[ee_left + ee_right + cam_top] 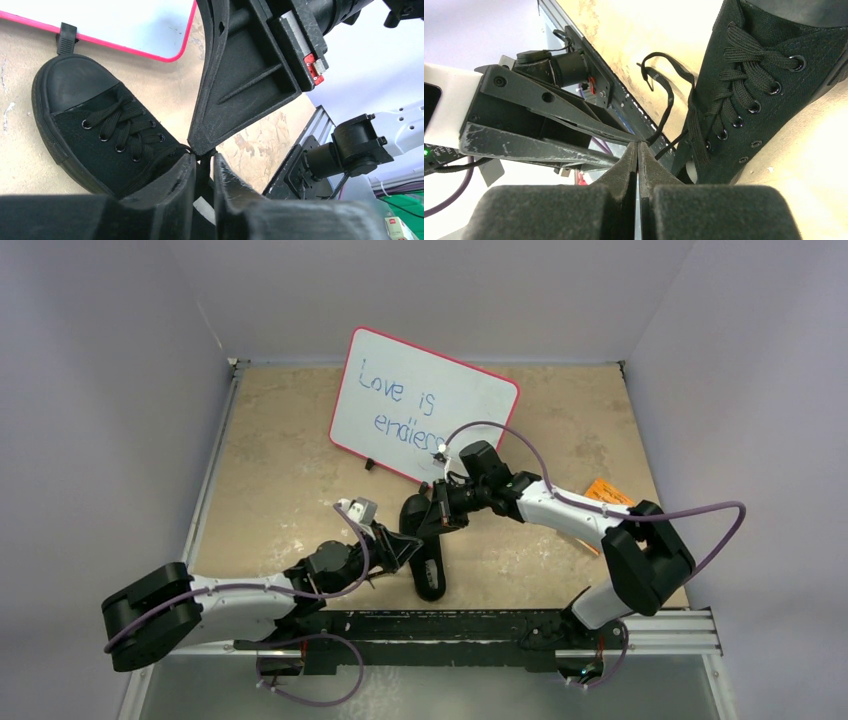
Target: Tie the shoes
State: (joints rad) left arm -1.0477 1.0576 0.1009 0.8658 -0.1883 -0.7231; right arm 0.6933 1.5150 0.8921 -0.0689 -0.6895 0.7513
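The black shoe (430, 575) lies between the two grippers with its toe toward the whiteboard; it also shows as a laced shoe (95, 125) in the left wrist view and the same shoe (764, 75) in the right wrist view. My left gripper (408, 543) is at the shoe's left side. Its jaws (204, 162) stand a narrow gap apart, with a black lace strand running through the gap. My right gripper (432, 523) meets it tip to tip and is shut (638, 145) on that lace. A loose lace loop (664, 85) hangs beside the shoe.
A pink-edged whiteboard (425, 400) with blue writing stands just behind the shoe's toe. An orange tag (607, 492) lies by the right arm. The black base rail (480, 625) runs along the near edge. Grey walls enclose the table.
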